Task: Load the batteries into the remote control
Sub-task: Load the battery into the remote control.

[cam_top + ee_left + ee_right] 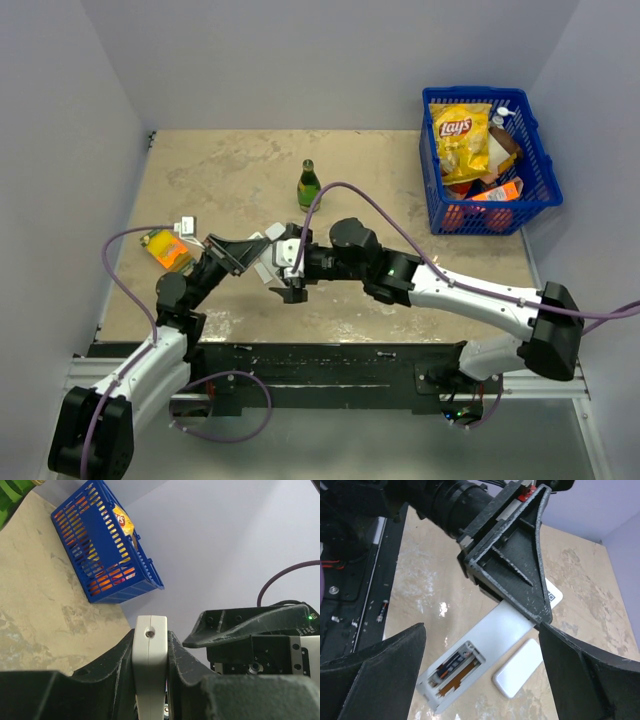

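Remote [272, 262] sits near the middle of the desk [220, 170] in the top view, pinched by the left hand [258, 250], with the right hand [293, 291] just beside it on the near side. A bottle [309, 186] stands behind them and a basket [532, 150] sits well apart at the far right. From the left wrist, both fingers [117, 662] press flat against the remote's broad faces and its end pokes out past them; it seems lifted off the desk, though I cannot be sure. From the right wrist, that hand's fingers [385, 672] are spread wide on either side of the remote, touching nothing. The battery bay faces the camera, uncovered. The batteries [453, 665] appear as dark cylinders with orange marks lying inside it, though whether both are fully seated is hard to tell. A white cover [517, 669] lies on the desk just beside the remote. I judge the loading itself to be at or near its end. The likely next move is a check or press on the cells, then picking up the cover. That calls for the left hand to hold the remote steady while the right closes on the thin cover from its long edges.
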